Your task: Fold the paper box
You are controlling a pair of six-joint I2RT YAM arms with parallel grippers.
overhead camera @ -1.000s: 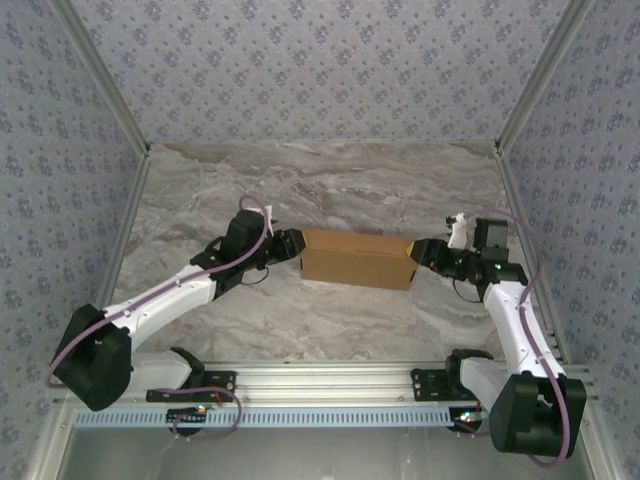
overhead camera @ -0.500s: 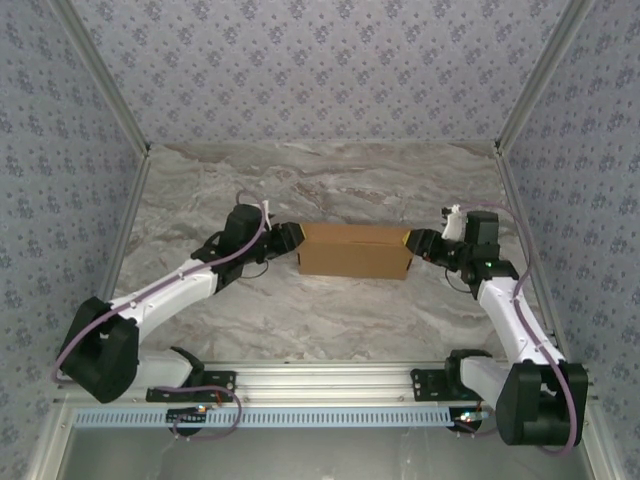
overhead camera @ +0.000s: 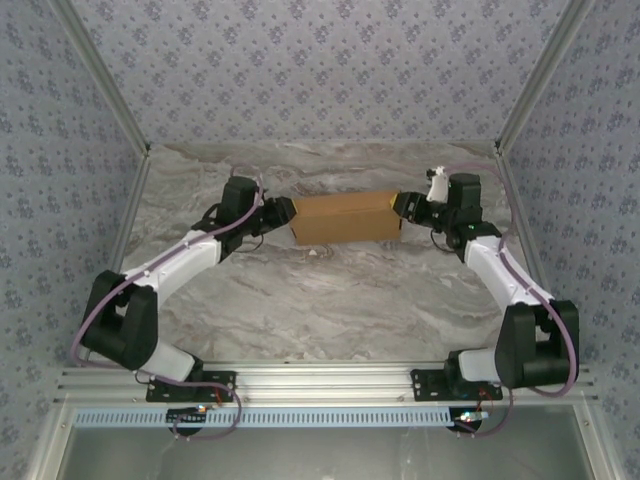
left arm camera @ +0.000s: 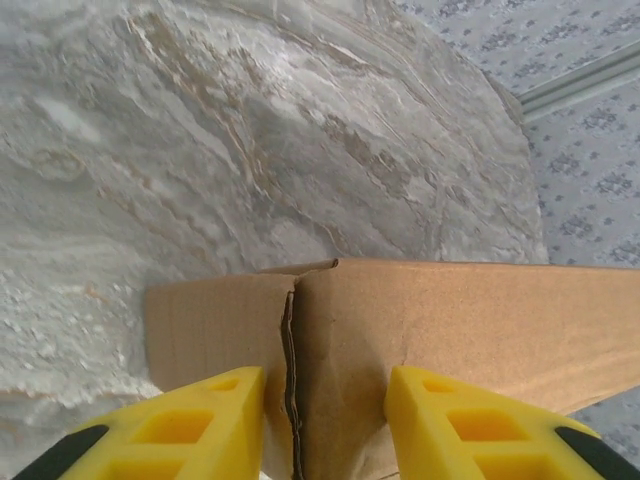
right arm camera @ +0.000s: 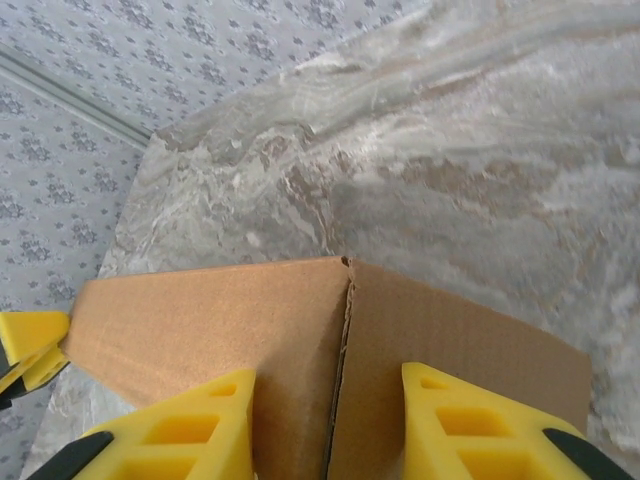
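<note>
Brown cardboard, and it already reads as a box. The paper box (overhead camera: 345, 218) is a closed, long rectangular block, not a flat sheet. In the overhead view it sits in the upper middle of the frame, over the far part of the marble tabletop (overhead camera: 330, 310), lying roughly left to right between the two arms.

Both arms are on it, one per end. The left jaws are at the box's left end and the right jaws at its right end. From the left wrist camera, the yellow fingers (left arm camera: 205, 415) straddle a corner of the end with cardboard filling the gap between them, so I'd call that clamped on the box. The right wrist view is much the same: its yellow fingers (right arm camera: 180, 430) sit either side of the corner edge and pinch the cardboard. I can't tell whether the box is resting on the tabletop or held just above it.

Progress-wise, I'd say the main folding is done, since the walls are up and the long sides look closed. What's left looks like the ends. There's a seam (left arm camera: 290, 380) at the left end where two panels meet, and it gapes a little, with a similar line at the right end. My guess is the remaining work is squeezing those ends flush or tucking them in.
</note>
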